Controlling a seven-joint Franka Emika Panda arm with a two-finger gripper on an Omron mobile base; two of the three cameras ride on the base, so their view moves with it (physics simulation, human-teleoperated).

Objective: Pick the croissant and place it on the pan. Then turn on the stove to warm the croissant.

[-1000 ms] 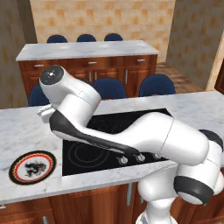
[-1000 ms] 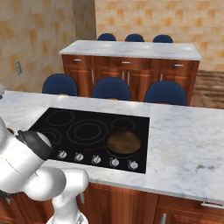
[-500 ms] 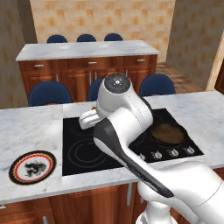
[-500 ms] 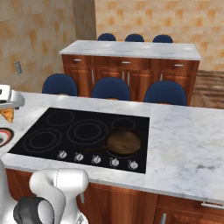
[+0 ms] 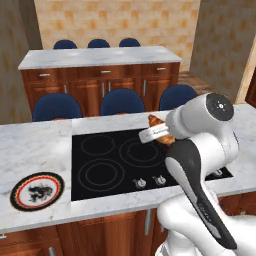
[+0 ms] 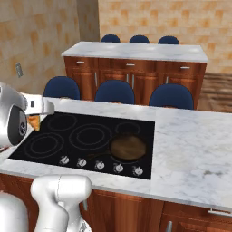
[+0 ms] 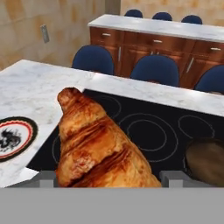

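The croissant (image 7: 98, 144) is clamped between the 2 fingers of the gripper (image 5: 161, 134) and is held in the air near the front side of the stove. The pan (image 6: 128, 147) is seen on the front right burner, just behind the knobs (image 6: 99, 164). A plate (image 5: 37, 190) with a red-and-black rim lies on the counter (image 5: 30, 145) left of the stove.
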